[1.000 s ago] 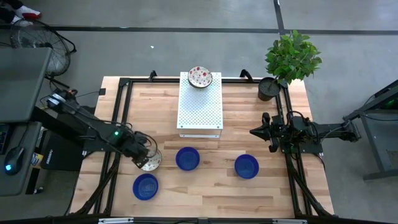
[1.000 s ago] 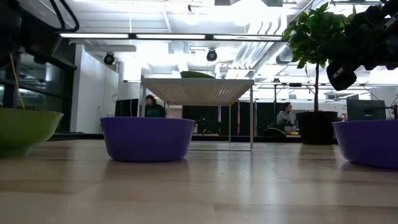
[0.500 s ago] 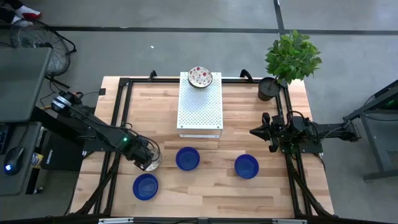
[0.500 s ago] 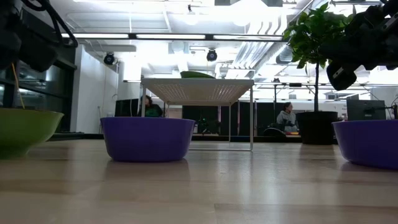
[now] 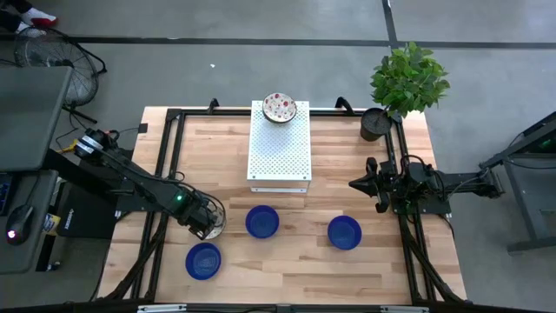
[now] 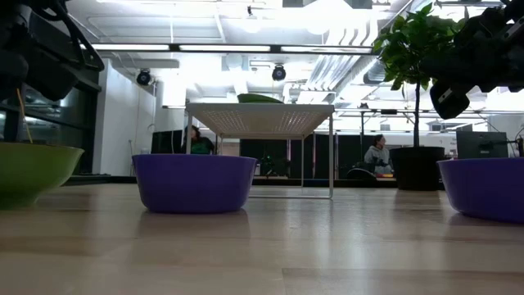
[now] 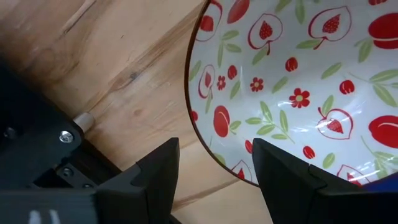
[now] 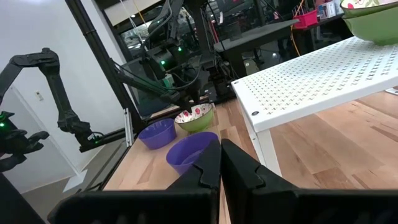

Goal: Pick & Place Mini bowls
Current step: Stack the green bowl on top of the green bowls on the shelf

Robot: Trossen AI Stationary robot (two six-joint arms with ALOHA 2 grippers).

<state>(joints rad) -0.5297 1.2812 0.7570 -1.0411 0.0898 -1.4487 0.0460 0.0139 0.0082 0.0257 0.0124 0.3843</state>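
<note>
1. The left gripper has moved a little lower over the floral bowl on the desk, fingers apart around its rim.
2. I judge grasping comes next.
3. The right gripper waits, fingers together.

The high camera looked straight down on the whole bench and both arms. The low camera sat at bench-top height, facing level across it toward the room, very near a blue bowl. The left wrist camera pointed down, close over a patterned bowl. The right wrist camera looked across the bench, sharing the white perforated stand with the high and low views.
</note>
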